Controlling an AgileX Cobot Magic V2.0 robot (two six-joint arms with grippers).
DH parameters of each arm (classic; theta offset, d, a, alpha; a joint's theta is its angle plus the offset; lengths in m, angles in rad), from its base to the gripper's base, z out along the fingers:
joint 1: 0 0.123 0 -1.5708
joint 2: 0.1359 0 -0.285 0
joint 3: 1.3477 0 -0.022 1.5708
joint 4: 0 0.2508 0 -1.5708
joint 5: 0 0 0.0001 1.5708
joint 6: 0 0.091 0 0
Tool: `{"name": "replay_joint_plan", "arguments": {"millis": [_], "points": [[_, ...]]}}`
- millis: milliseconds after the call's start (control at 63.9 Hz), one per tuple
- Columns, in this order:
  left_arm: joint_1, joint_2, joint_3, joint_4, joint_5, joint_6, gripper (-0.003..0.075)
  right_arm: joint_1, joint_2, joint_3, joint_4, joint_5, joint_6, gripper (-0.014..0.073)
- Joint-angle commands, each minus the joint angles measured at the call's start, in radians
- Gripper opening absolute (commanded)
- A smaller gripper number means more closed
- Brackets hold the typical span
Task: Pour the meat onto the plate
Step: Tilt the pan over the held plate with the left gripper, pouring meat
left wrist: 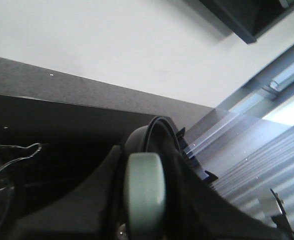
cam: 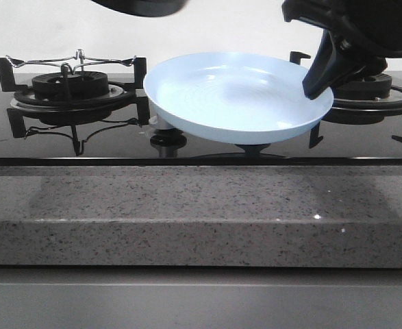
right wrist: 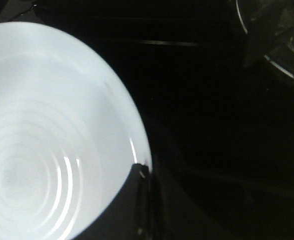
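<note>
The pale light-blue plate (cam: 238, 96) hangs tilted above the black stove top between the two burners, and it is empty. My right gripper (cam: 318, 83) is shut on its right rim; in the right wrist view the plate (right wrist: 41, 135) fills one side, with the gripper (right wrist: 142, 172) pinching the rim. My left gripper (left wrist: 145, 167) is shut on a pale green rounded handle (left wrist: 145, 195). A dark rounded underside (cam: 142, 5), perhaps the pan, shows at the top edge of the front view. The meat is out of view.
A gas burner with a black grate (cam: 70, 86) stands at the left, and another burner (cam: 372, 92) sits behind my right gripper. A round knob (cam: 168, 140) lies under the plate. A grey speckled counter edge (cam: 201, 212) runs along the front.
</note>
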Motion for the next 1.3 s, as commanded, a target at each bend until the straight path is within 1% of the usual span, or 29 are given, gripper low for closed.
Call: {"name": "replay_joint_plan", "arguments": {"millis": [0,141,329,407,454,626,689,751,845,924,1096,1284], "points": [[-0.06,-0.047,-0.027,-0.1,-0.021,0.069,0.0048,0.001,-0.024,-0.028,0.002,-0.036,-0.012,-0.0068],[-0.151,-0.047,-0.027,-0.1,-0.073,0.178,0.0048,0.001,-0.024,-0.028,0.002,-0.036,-0.012,-0.0068],[-0.263,-0.047,-0.031,-0.112,-0.116,0.368,0.0048,0.001,-0.024,-0.028,0.002,-0.037,-0.012,-0.0068],[-0.305,-0.047,-0.031,-0.117,-0.126,0.473,0.0048,0.001,-0.024,-0.028,0.002,-0.038,-0.012,-0.0068],[-0.332,-0.047,-0.031,-0.119,-0.127,0.562,0.0048,0.001,-0.024,-0.028,0.002,-0.038,-0.012,-0.0068],[-0.4,-0.048,-0.05,-0.119,-0.149,0.762,0.0048,0.001,-0.024,-0.028,0.002,-0.037,-0.012,-0.0068],[-0.416,-0.048,-0.062,-0.119,-0.171,0.818,0.0048,0.001,-0.024,-0.028,0.002,-0.037,-0.012,-0.0068],[-0.429,-0.048,-0.078,-0.119,-0.193,0.901,0.0048,0.001,-0.024,-0.028,0.002,-0.037,-0.012,-0.0068],[-0.429,-0.048,-0.08,-0.119,-0.196,0.963,0.0048,0.001,-0.024,-0.028,0.002,-0.037,-0.012,-0.0068],[-0.429,-0.048,-0.08,-0.119,-0.194,0.988,0.0048,0.001,-0.024,-0.028,0.002,-0.037,-0.012,-0.0068],[-0.429,-0.048,-0.08,-0.119,-0.176,1.09,0.0048,0.001,-0.024,-0.028,0.002,-0.037,-0.012,-0.0068],[-0.429,-0.048,-0.08,-0.119,-0.106,1.167,0.0048,0.001,-0.024,-0.028,0.002,-0.037,-0.012,-0.0068]]}}
